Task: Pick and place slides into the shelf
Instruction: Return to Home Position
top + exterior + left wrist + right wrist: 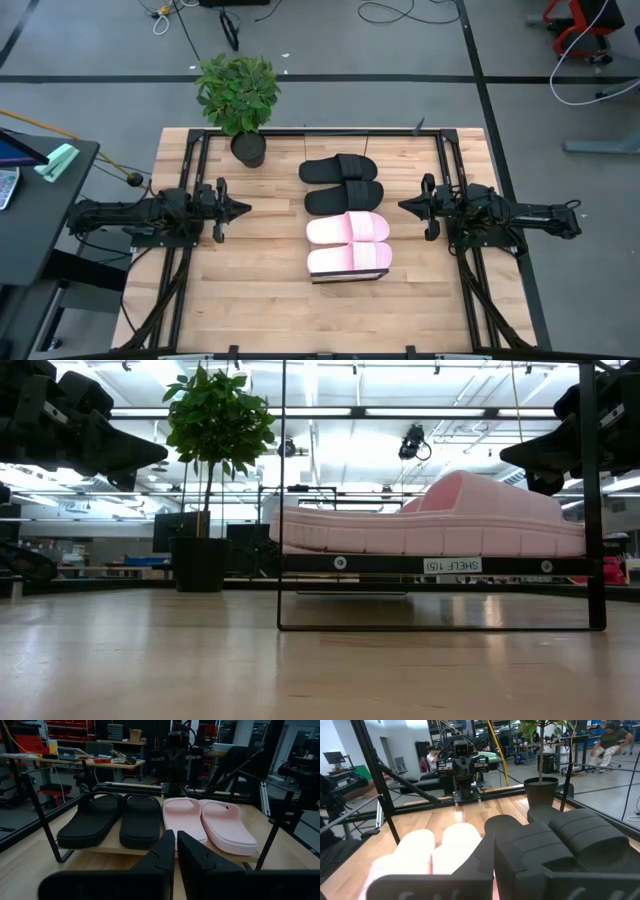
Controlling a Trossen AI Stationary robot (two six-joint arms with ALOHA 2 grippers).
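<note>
All four slides lay on the shelf (380, 564) at the middle of the table (260, 300), side by side in one row. The two black slides (342, 182) took the 12 o'clock end and the two pale pink slides (349, 243) the 6 o'clock end, neighbours touching or nearly so. The left gripper (243, 209) hung at 9 o'clock from the shelf, well apart from it and pointing in toward the slides. Its fingers (160, 855) were pressed nearly together with only a thin slit between them, and they held nothing. The right gripper (404, 206) mirrored it at 3 o'clock, likewise clear of the shelf, with its fingers (476, 865) together and empty. A potted plant (238, 95) stood at about 10 o'clock from the shelf, close to the far black slide but not touching it. With no slide left on the bare wood, the placing work looked complete, and the step in hand read as parking both arms at their rest pose. By that judgement the next move called for no grasp at all. It needed only that each arm settle level at its own side and keep its tip off the shelf's black edging and the plant's leaves, so that the tidy row was not nudged.
</note>
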